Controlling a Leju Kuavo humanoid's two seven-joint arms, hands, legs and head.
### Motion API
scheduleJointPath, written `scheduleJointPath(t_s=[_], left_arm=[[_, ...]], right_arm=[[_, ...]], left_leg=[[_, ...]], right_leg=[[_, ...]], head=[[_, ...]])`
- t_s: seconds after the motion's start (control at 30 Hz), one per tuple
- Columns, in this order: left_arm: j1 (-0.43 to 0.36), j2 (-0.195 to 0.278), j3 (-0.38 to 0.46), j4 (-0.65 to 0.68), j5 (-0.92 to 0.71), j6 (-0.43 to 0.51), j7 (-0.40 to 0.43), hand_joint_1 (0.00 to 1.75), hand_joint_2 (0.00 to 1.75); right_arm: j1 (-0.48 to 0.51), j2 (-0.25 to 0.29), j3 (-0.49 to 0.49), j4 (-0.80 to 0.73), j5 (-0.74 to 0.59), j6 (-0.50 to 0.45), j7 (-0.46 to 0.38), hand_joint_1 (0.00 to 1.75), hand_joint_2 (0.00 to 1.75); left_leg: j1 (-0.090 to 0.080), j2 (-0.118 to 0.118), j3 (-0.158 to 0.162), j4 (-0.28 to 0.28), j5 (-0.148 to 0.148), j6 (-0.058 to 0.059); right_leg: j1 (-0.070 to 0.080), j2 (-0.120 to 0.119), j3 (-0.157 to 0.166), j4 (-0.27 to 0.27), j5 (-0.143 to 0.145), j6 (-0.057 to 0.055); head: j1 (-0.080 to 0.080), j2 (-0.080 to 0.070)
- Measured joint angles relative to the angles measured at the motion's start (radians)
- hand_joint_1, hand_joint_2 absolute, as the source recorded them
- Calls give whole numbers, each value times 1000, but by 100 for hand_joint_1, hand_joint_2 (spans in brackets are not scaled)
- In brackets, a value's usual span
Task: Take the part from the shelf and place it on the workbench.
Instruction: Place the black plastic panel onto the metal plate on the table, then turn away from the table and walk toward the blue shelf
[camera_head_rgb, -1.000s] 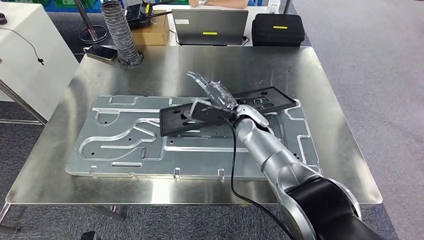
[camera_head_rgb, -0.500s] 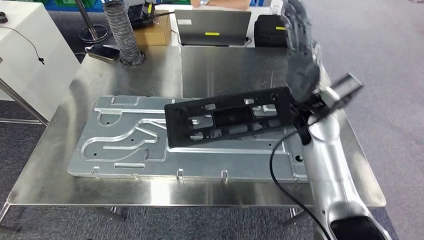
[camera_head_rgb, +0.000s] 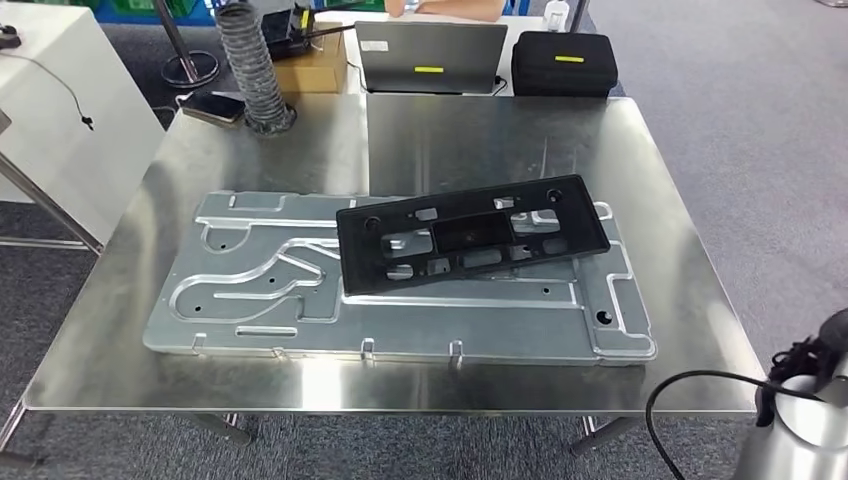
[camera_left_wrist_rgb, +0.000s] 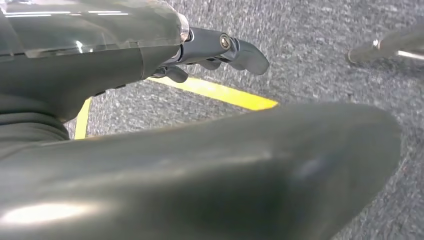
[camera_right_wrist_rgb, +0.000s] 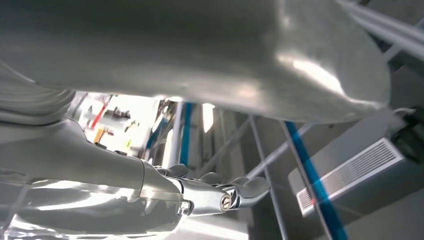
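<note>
A black part (camera_head_rgb: 470, 233) lies flat on the grey plate (camera_head_rgb: 250, 300) on the workbench (camera_head_rgb: 660, 170), seemingly delivered; both hands (camera_left_wrist_rgb: 220, 47) (camera_right_wrist_rgb: 220, 197) hold nothing, fingers loosely apart.

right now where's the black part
In the head view the black part lies flat on the right half of the grey metal plate atop the workbench, no hand touching it.

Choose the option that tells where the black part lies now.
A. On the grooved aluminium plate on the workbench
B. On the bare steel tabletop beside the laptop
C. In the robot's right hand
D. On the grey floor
A: the black part lies flat on the grooved aluminium plate atop the workbench, with no hand on it.
</note>
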Motion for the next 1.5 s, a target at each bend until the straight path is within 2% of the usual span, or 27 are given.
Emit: scheduleJointPath(t_s=[0.07, 0.1, 0.2, 0.27, 0.3, 0.4, 0.47, 0.57, 0.6, 0.67, 0.73, 0.77, 0.8, 0.83, 0.9, 0.97, 1.0, 1.07, 1.1, 1.13, 1.23, 1.27, 1.3, 1.33, 1.37, 1.43, 1.5], left_arm=[[-2, 0, 1, 0, 0, 0, 0, 0, 0], [-2, 0, 2, 0, 0, 0, 0, 0, 0], [-2, 0, 2, 0, 0, 0, 0, 0, 0], [-2, 1, 2, 0, 0, 0, 2, 0, 0], [-1, 1, 3, 0, 0, 0, 4, 0, 0], [-2, 3, 4, 0, 1, 0, 8, 0, 0], [-1, 5, 6, 0, 2, 0, 12, 0, 0], [0, 6, 8, 0, 3, -2, 15, 0, 0], [-1, 6, 8, 0, 3, -3, 15, 0, 0], [-2, 6, 9, 0, 3, -5, 16, 0, 0], [-2, 5, 10, 0, 3, -6, 17, 0, 0], [-1, 3, 11, 0, 3, -6, 17, 0, 0], [-1, 2, 12, 0, 3, -6, 18, 0, 0], [-1, 0, 14, 0, 3, -6, 19, 0, 0], [0, -6, 17, 0, 3, -5, 23, 0, 0], [1, -13, 19, 0, 1, -4, 27, 0, 0], [2, -15, 19, 0, 0, -4, 29, 0, 0], [5, -17, 23, 0, 1, -3, 30, 0, 0], [7, -18, 25, 0, 2, -3, 31, 0, 0], [9, -19, 26, 0, 2, -3, 31, 0, 0], [12, -21, 28, 0, 3, -7, 30, 0, 0], [12, -21, 29, 0, 3, -9, 29, 0, 0], [12, -21, 29, 0, 4, -11, 29, 0, 0], [12, -22, 31, 0, 6, -12, 28, 0, 0], [12, -22, 32, 0, 8, -13, 28, 0, 0], [9, -23, 34, 0, 12, -13, 27, 0, 0], [6, -25, 37, 0, 15, -12, 26, 0, 0]], right_arm=[[11, 2, -17, -9, 2, -2, -1, 0, 0], [14, 3, -23, -14, 2, -3, -1, 0, 0], [21, 7, -34, -21, 3, -5, -2, 0, 0], [32, 10, -41, -22, 16, -18, 4, 0, 0], [41, 12, -47, -22, 25, -30, 10, 0, 0], [108, 26, -81, -21, 35, -67, 15, 0, 0], [161, 43, -108, -17, 35, -79, 7, 0, 0], [216, 72, -130, 2, 62, -97, 2, 0, 0], [230, 81, -135, 12, 72, -100, 4, 0, 0], [250, 97, -144, 41, 106, -103, 15, 0, 0], [264, 111, -153, 83, 163, -106, 38, 0, 0], [270, 119, -159, 108, 195, -106, 50, 0, 0], [274, 125, -167, 134, 220, -106, 58, 0, 0], [277, 131, -178, 162, 239, -104, 62, 0, 0], [276, 142, -214, 226, 264, -100, 55, 0, 0], [273, 151, -270, 292, 290, -91, 34, 0, 0], [271, 157, -301, 321, 306, -84, 23, 0, 0], [264, 170, -366, 376, 346, -67, 8, 0, 0], [259, 175, -398, 400, 365, -60, 5, 0, 0], [253, 179, -428, 426, 383, -55, 3, 0, 0], [236, 180, -508, 506, 428, -55, 1, 0, 0], [230, 177, -533, 537, 440, -61, 1, 0, 0], [224, 172, -559, 569, 452, -70, 1, 0, 0], [218, 165, -587, 605, 464, -81, 1, 0, 0], [213, 158, -612, 640, 476, -94, 2, 0, 0], [202, 141, -652, 712, 508, -127, 5, 0, 0], [189, 119, -682, 798, 553, -166, 16, 0, 0]], left_leg=[[0, 2, 0, 6, -7, -11], [0, 3, -8, 28, -23, -16], [2, 3, -79, 200, -122, -27], [2, 3, -111, 285, -151, -29], [2, 3, -102, 274, -140, -29], [0, 3, 10, 77, -55, -18], [-3, 2, 52, -3, -30, -9], [-4, 4, 47, -15, -17, 9], [-3, 6, 43, -20, -9, 16], [-1, 10, 29, -27, 8, 27], [-3, 11, 9, -27, 22, 31], [-4, 11, -2, -26, 29, 31], [-4, 11, -13, -25, 37, 30], [-5, 11, -24, -23, 45, 28], [-6, 10, -45, -17, 59, 23], [-7, 9, -53, -15, 72, 14], [-7, 8, -53, -15, 80, 8], [-6, 7, -54, -19, 93, -4], [-5, 7, -59, -14, 84, -10], [-4, 7, -68, 8, 53, -15], [-1, 7, -104, 172, -102, -24], [0, 7, -108, 228, -127, -26], [0, 7, -101, 262, -126, -26], [0, 7, -77, 264, -106, -25], [0, 7, -36, 230, -78, -22], [-2, 6, 79, 88, -63, -12], [-7, 6, 152, -24, -87, -2]], right_leg=[[-6, 1, 3, -6, 5, -11], [-9, 0, 5, -10, 8, -16], [-10, -3, 7, -14, 11, -25], [-9, -4, 6, -13, 14, -26], [-9, -4, 6, -12, 15, -26], [-7, -7, 6, -7, 15, -21], [-4, -8, 3, -4, 17, -11], [-6, -5, -2, -5, 22, 7], [-7, -4, -7, 5, 8, 13], [-10, -2, -34, 77, -63, 24], [-12, -2, -72, 200, -145, 31], [-13, -2, -79, 244, -163, 33], [-13, -2, -70, 256, -160, 33], [-13, -2, -41, 230, -138, 33], [-12, -3, 58, 94, -93, 26], [-6, -2, 130, -17, -82, 14], [-2, -1, 140, -39, -85, 6], [-1, -1, 131, -42, -70, -8], [-3, -2, 123, -44, -60, -15], [-6, -4, 112, -46, -48, -22], [-6, -7, 71, -46, -13, -33], [-5, -7, 56, -44, -3, -33], [-4, -8, 39, -41, 8, -32], [-3, -9, 22, -37, 18, -30], [-2, -9, 6, -31, 27, -28], [0, -9, -20, -19, 42, -21], [1, -8, -30, -15, 58, -11]], head=[[0, 0], [0, 0], [0, 0], [0, 0], [0, 0], [0, 0], [0, 0], [0, 0], [0, 0], [0, 0], [0, 0], [0, 0], [0, 0], [0, 0], [0, 0], [-1, 0], [-1, 0], [0, 0], [0, 0], [0, 0], [-1, 0], [-1, 0], [-1, 0], [-1, 0], [-1, 0], [-1, 0], [-1, 0]])
